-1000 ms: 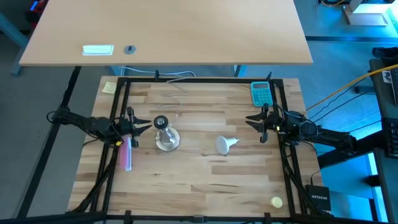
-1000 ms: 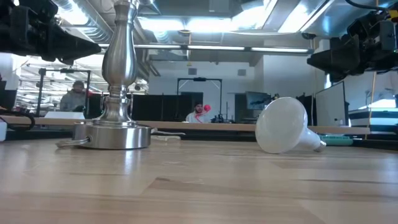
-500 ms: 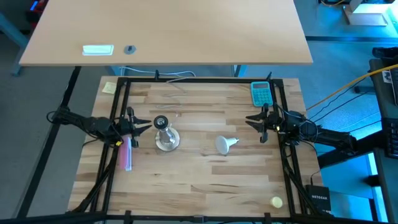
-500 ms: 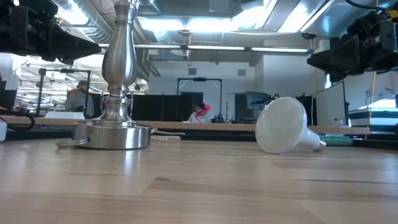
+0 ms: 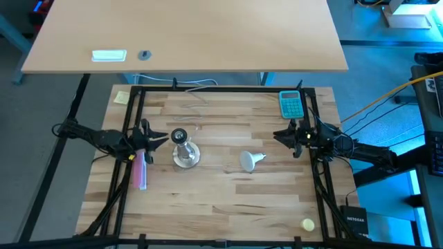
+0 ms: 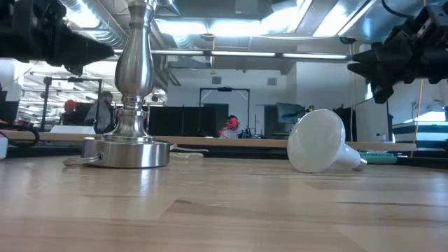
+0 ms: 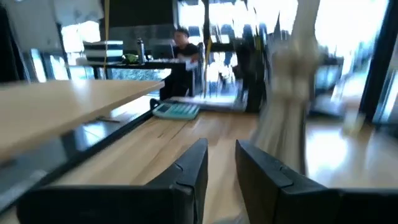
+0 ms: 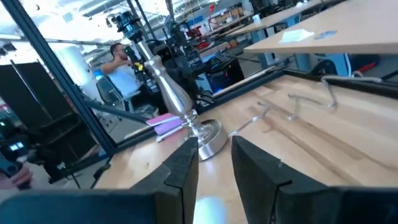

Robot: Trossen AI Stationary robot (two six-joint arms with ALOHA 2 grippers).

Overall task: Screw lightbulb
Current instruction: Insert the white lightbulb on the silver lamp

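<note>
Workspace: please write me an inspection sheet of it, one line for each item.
Surface: wooden table, inside a black frame.
Job's things: lightbulb lying on its side, apart from the upright silver lamp stand.
Clutter: blue calculator, pink strip, yellow note, small yellow thing.
Grippers: left gripper part open, beside the stand; right gripper part open, beside the bulb; both hold nothing.
Cables: white cable at the far edge.
Surroundings: second table behind; people in the room.

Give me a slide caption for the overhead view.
Lightbulb lies on its side beside the socket stand; left pincer and right pincer part open, empty.
</note>
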